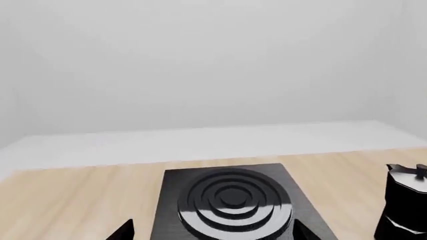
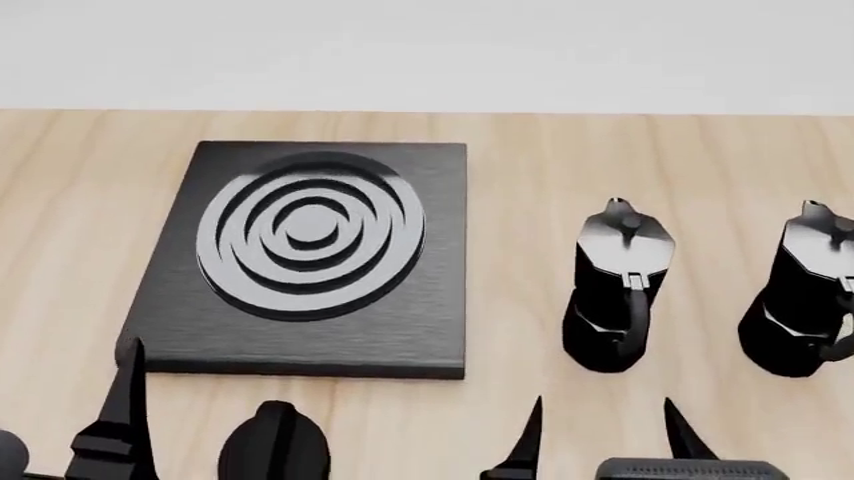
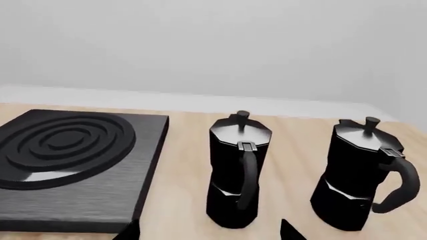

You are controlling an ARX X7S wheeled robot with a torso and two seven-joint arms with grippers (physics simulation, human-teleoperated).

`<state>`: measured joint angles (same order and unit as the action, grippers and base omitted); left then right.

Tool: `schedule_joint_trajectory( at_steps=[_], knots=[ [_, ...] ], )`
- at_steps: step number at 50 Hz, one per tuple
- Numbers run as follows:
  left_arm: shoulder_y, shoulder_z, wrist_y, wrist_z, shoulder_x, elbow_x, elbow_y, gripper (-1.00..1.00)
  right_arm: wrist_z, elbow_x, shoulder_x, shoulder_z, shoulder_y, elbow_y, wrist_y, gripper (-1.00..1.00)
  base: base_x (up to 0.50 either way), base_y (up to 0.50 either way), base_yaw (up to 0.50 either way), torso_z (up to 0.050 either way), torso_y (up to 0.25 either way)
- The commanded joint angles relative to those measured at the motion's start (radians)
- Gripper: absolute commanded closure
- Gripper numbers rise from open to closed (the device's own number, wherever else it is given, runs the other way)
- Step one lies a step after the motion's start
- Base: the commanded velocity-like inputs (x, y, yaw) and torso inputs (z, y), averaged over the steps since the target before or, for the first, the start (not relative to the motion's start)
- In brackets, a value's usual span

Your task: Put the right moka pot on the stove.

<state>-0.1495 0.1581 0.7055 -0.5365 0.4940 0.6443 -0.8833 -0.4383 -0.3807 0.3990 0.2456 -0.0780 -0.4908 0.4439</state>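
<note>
Right now the right gripper [image 2: 603, 430] has its two dark fingertips spread wide with nothing between them, low at the near edge of the head view and in front of the left pot [image 2: 618, 295], not the right pot [image 2: 802, 300]. The left gripper [image 2: 127, 400] shows one thin finger near the stove's [image 2: 320, 330] near-left corner; I cannot tell how open it is, and it seems to hold nothing.

The main risk, as I judge it, is going straight ahead and closing on the wrong pot. Both look alike, upright on the wooden table [image 2: 534, 170], handles toward the robot. The gap between them is modest, so a sideways reach could clip the left one and tip it.

Open room lies in front of the pots and between the left pot and the stove. A small round knob [image 2: 274, 440] sits near the stove's front edge.
</note>
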Motion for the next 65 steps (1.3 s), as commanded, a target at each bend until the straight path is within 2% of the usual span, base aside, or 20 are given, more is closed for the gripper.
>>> schedule_joint_trajectory(
  at_steps=[1, 54, 65],
  knots=[
    [0.001, 0.007, -0.006, -0.005, 0.003, -0.008, 0.003, -1.00, -0.001, 0.000, 0.001, 0.006, -0.002, 0.004, 0.001, -1.00, 0.00, 0.00, 0.00, 0.000, -0.098],
    [0.002, 0.012, -0.018, -0.027, 0.017, 0.007, 0.003, -1.00, -0.010, 0.000, 0.011, 0.022, -0.008, 0.009, 0.000, -1.00, 0.00, 0.00, 0.00, 0.000, -0.089],
    [-0.002, 0.007, -0.013, -0.035, 0.019, 0.021, 0.003, -1.00, 0.010, -0.027, 0.033, 0.009, -0.006, -0.008, 0.002, -1.00, 0.00, 0.00, 0.00, 0.000, -0.002]
  ],
)
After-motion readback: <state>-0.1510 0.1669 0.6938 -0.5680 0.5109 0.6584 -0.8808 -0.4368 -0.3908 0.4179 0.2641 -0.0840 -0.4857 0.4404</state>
